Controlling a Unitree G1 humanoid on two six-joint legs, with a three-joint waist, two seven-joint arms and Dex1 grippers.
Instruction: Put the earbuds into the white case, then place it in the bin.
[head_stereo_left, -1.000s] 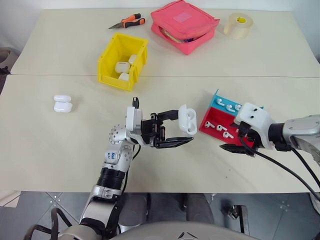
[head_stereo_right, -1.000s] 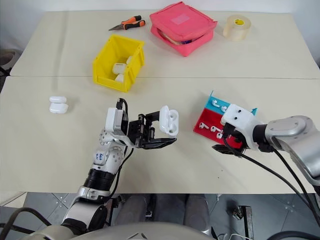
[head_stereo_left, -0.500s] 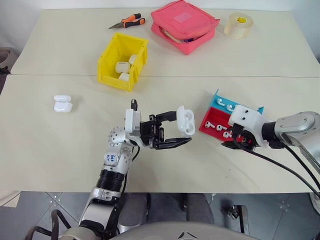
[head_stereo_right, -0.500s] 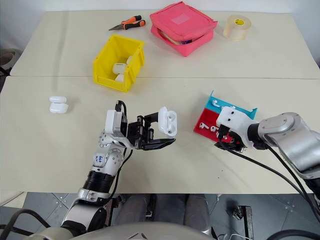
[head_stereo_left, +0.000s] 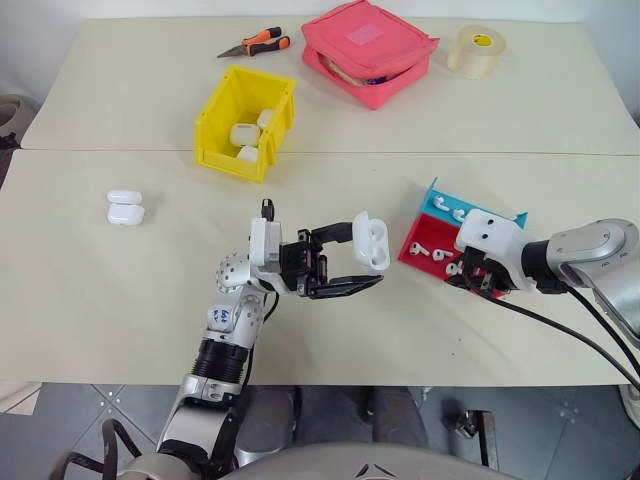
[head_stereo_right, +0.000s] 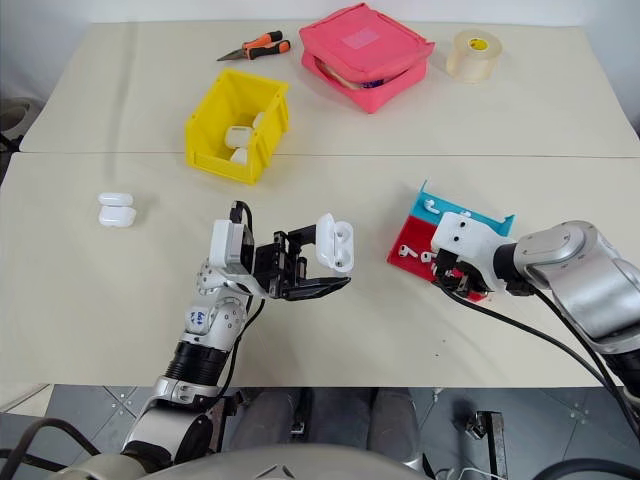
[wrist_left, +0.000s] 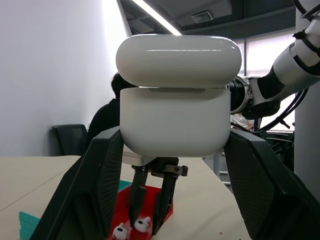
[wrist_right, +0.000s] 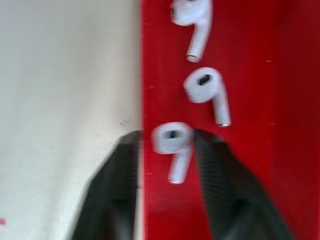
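On the left of the desk (head_stereo_left: 120, 290) lay one spare white case (head_stereo_left: 125, 207), and behind it stood the yellow bin (head_stereo_left: 246, 122) with a few more cases inside. Near the middle, the left pincer (head_stereo_left: 362, 263) kept its place above the desk and stayed closed on the white case (head_stereo_left: 372, 241), whose lid was open; it gripped the body of the case from both sides and did not move during the last second. To the right was the red and teal tray (head_stereo_left: 425, 243), where the earbuds (head_stereo_left: 419, 251) lay apart from each other. The change was here: one second ago the right pincer (wrist_right: 166, 150) hung wide open just beside the near edge of the tray, and now it had come down onto the red part and its fingers had narrowed around one earbud (wrist_right: 173, 143). Both fingers were very near the earbud, but I could not tell whether they already pressed on it. This probably meant that the first earbud was about to be picked up, while the case waited open to receive it; the bin step was still far.
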